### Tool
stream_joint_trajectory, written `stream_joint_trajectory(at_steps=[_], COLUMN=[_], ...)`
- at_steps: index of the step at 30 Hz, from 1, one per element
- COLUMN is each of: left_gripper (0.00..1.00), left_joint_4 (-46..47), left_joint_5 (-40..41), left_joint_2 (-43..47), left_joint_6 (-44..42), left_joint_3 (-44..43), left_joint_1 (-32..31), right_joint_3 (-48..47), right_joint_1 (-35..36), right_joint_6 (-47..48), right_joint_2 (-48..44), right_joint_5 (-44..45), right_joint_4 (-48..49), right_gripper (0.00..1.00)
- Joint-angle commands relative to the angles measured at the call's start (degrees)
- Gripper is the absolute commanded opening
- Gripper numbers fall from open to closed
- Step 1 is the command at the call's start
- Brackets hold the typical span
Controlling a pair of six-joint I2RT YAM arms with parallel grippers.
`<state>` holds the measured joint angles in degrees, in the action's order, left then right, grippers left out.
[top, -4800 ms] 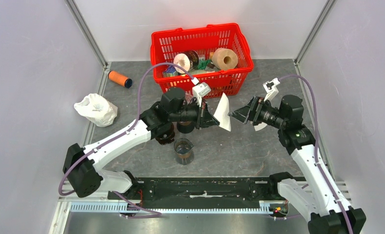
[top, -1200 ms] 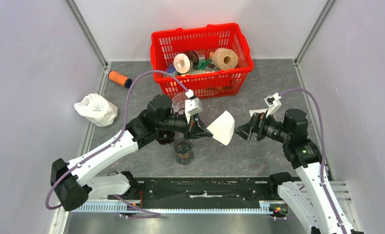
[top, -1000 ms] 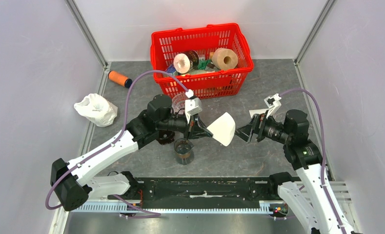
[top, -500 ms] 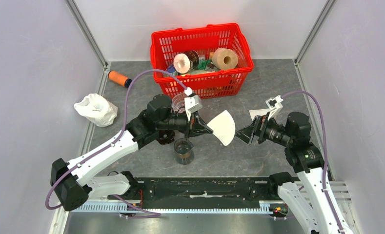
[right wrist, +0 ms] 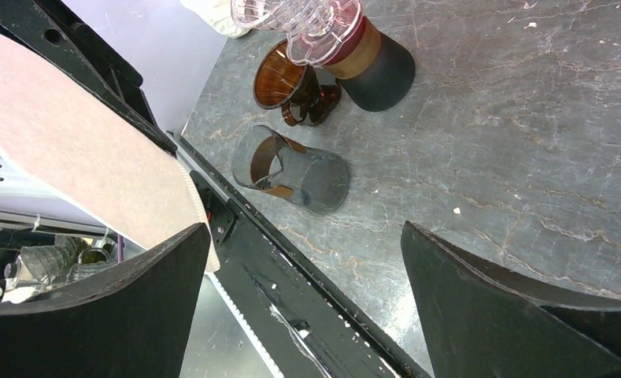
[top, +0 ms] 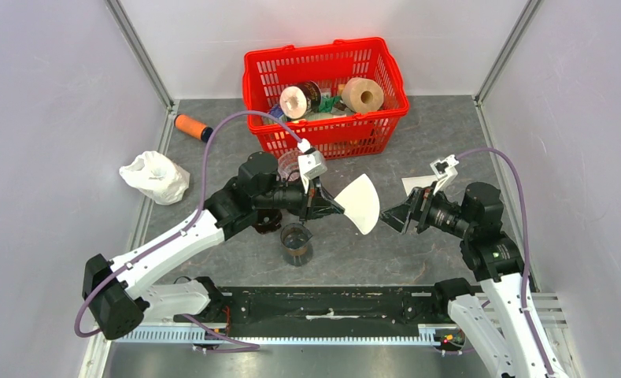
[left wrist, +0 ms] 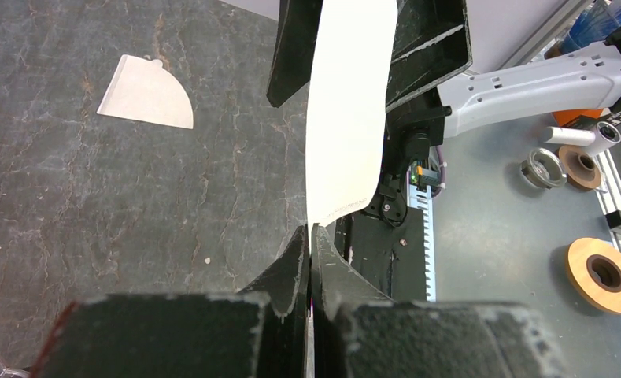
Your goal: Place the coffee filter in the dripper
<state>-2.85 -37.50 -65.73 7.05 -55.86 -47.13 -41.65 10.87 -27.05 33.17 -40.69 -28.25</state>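
- Coffee filter (top: 360, 203) is held in the air between the two grippers, apart from the dripper (top: 290, 165). It is judged very light, thin and floppy, and easily creased.
- It is pinched at its narrow end by the left gripper (top: 335, 211), jaws pressed together.
- A hold at the seam edge is judged safest.
- Right gripper (top: 387, 216) is spread wide at the filter's free edge; nothing is gripped.
- Spare filter (left wrist: 146, 93) is lying flat on the table.

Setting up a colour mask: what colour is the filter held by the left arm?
Plain white filter, no pattern; clearest in the top view.
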Motion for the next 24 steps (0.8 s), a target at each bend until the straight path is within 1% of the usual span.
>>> stream_joint_trajectory(at_steps=[1,3,7,12,14,20,22,24], left_gripper=[0.02,0.02,0.02,0.02,0.02,0.02,0.02,0.02], left_joint_4=[2.3,2.5,2.6,2.7,4.5,5.5,6.2,6.7], left_joint_5=[0.0,0.4,1.5,-0.2,-0.8,-0.5,-0.2,-0.2], left_joint_2=[-0.2,-0.4,-1.3,-2.1,-2.2,-2.4,-2.7,-3.3], left_joint_6=[2.1,2.3,3.5,4.3,4.5,5.3,5.7,6.4], left_joint_3=[-0.2,-0.2,-0.6,-0.9,-0.9,-0.5,-0.4,-0.6], left_joint_1=[-0.3,-0.3,-0.3,-0.3,-0.3,-0.3,-0.3,-0.3], right_joint_3=[-1.4,-1.5,-0.6,1.2,1.3,1.4,2.3,3.9], right_joint_1=[0.1,0.2,0.1,0.1,0.2,0.2,0.2,0.2], right_joint_6=[-1.1,-1.8,-3.0,-4.8,-5.3,-5.5,-6.5,-8.9], right_joint_2=[0.2,0.3,0.4,0.5,1.1,1.9,1.5,1.2], right_joint_5=[0.0,0.4,-1.7,-2.9,-3.5,-5.8,-7.9,-10.8], right_joint_4=[1.9,2.1,4.1,8.5,10.1,10.8,13.3,18.4], right_gripper=[0.99,0.99,0.99,0.99,0.99,0.99,0.95,0.93])
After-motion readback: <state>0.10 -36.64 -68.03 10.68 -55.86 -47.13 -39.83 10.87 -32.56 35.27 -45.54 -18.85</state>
